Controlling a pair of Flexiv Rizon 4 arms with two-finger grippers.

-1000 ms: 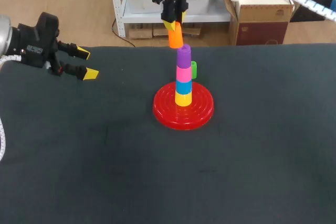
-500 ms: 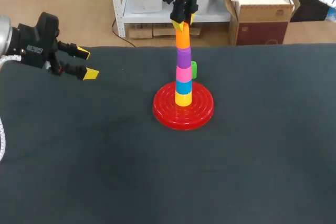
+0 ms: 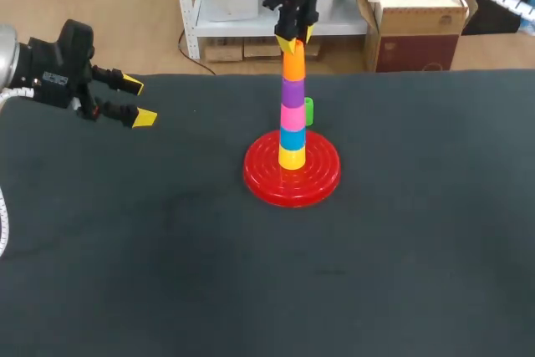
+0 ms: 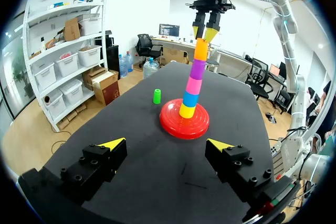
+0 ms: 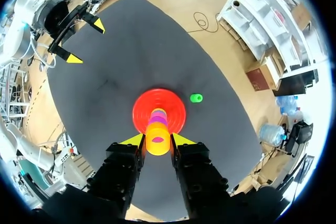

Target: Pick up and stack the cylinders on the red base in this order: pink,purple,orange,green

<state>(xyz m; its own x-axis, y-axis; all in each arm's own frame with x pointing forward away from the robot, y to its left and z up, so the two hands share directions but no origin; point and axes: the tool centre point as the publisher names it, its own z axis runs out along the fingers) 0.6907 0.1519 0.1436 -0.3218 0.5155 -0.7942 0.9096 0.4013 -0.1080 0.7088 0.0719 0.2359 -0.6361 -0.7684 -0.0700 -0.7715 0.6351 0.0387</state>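
The red base (image 3: 259,177) carries a stack of yellow (image 3: 291,157), blue (image 3: 292,137), pink (image 3: 292,114) and purple (image 3: 292,92) cylinders. On top of the purple one sits the orange cylinder (image 3: 292,67), upright and in line with the stack. My right gripper (image 3: 292,40) comes down from above and is shut on the orange cylinder (image 5: 157,142), one yellow tip on each side. The green cylinder (image 3: 308,110) stands on the table just behind the base. My left gripper (image 3: 138,99) is open at the far left, well away from the stack, with nothing between its fingers.
The table is covered with a dark cloth (image 3: 401,248). In the left wrist view the green cylinder (image 4: 156,96) stands apart from the base (image 4: 173,124), on its far left side.
My right gripper has carried the orange cylinder rightwards over the stack, straightened it and set it down on the purple cylinder. The left arm has not moved.
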